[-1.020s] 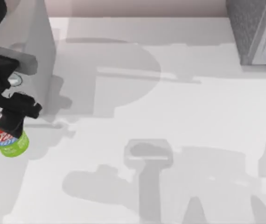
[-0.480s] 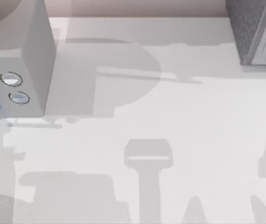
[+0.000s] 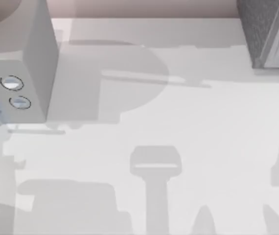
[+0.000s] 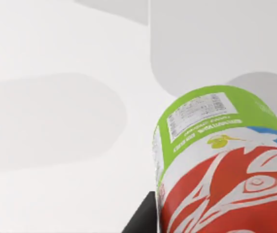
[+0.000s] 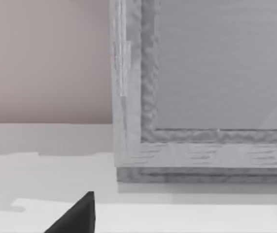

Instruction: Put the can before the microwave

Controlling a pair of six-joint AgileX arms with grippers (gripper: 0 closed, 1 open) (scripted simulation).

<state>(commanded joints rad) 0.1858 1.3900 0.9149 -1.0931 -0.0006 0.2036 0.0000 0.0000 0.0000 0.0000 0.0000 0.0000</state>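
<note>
Pale tabletop (image 3: pixel 188 127) lies bare before the microwave (image 3: pixel 27 63), where a second ago my left gripper held the can (image 4: pixel 216 160). Arm and can have left the top view; the can looms close at my left wrist, probably still clamped, so placing remains

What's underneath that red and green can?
Seen from the left wrist, the can has plain white table beyond its green end. Whether it touches the table is unclear, and its far side is hidden.
</note>
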